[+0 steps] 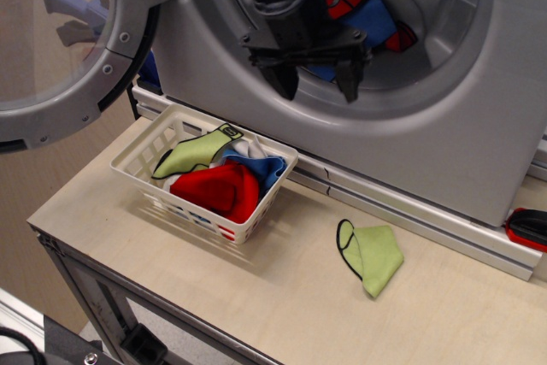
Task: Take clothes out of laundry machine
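Note:
The silver-grey laundry machine (444, 143) fills the back, its round door (60, 40) swung open at left. Inside the drum lie a royal blue cloth (376, 19) and a red cloth with dark edging (403, 37), both partly hidden by my arm. My black gripper (314, 83) hangs in front of the lower rim of the drum mouth, fingers pointing down, open and empty. It is just in front of and left of the blue cloth, not touching it.
A white lattice basket (137, 153) on the wooden table holds red, blue and light green cloths. A light green cloth with black trim (372, 256) lies loose on the table. A red-and-black object (528, 228) sits at the right edge.

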